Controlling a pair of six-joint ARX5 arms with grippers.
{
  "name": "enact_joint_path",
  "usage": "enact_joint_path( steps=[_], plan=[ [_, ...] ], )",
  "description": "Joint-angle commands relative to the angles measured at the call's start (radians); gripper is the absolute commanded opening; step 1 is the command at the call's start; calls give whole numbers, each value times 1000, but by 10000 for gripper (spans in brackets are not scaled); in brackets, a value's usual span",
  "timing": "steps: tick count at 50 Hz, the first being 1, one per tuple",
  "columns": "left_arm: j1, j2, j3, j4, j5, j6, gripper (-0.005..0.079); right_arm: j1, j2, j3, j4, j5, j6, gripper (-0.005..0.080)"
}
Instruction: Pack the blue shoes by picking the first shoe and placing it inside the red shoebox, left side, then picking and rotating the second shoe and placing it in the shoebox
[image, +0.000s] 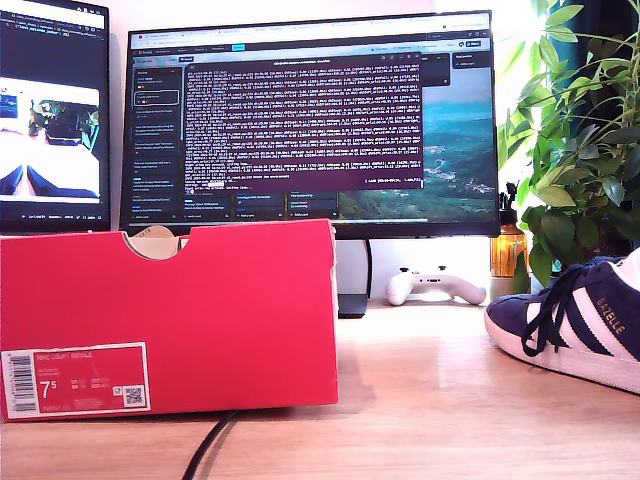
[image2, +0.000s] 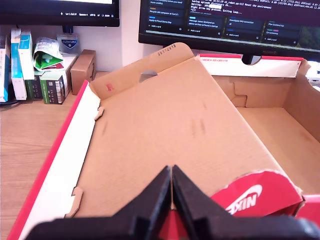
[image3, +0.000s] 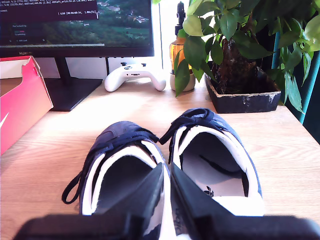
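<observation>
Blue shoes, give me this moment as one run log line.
blue shoes: both on desk, unpacked | red shoebox: open, no shoes seen | first gripper: shut over box | second gripper: shut above shoes

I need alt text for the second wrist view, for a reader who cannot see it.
Two blue shoes stand side by side on a wooden desk, heels toward the camera, below my second pincer, whose jaws are shut. Behind them are a white game controller, a potted plant and a monitor.

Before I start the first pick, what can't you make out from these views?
- Exterior view: the red shoebox front wall hides its inside.
- Exterior view: one blue shoe is cut by the right edge; neither arm shows.
- Second wrist view: my second gripper covers both shoes' heels.
- Monitor text: too small.
</observation>
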Motion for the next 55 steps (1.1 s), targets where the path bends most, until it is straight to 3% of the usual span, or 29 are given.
enact_joint_path(
  steps=[1, 11, 24, 37, 41, 47, 55],
  plan=[
    [-1, -3, -31, -18, 1, -3, -16, -1, -6, -14, 7, 0, 5, -7],
    [-1, -3, -31, -17, 1, -4, -16, -1, -6, -14, 26, -3, 21, -7],
    [-2, -5, -17, 89, 19, -39, -16, -1, -6, -14, 62, -52, 382, -7],
    [-15, -5, 153, 119, 127, -5, -17, -1, -6, -8, 163, -111, 505, -5],
    [-32, -2, 218, 61, 143, -2, -17, -1, -6, 2, 151, -138, 505, -5],
    [-47, 29, 332, -136, 131, 10, -16, -1, -6, 13, 148, -151, 505, -5],
    [-48, 109, 488, -417, 151, 198, -14, -1, -2, 15, 123, -151, 517, -2]
  ],
)
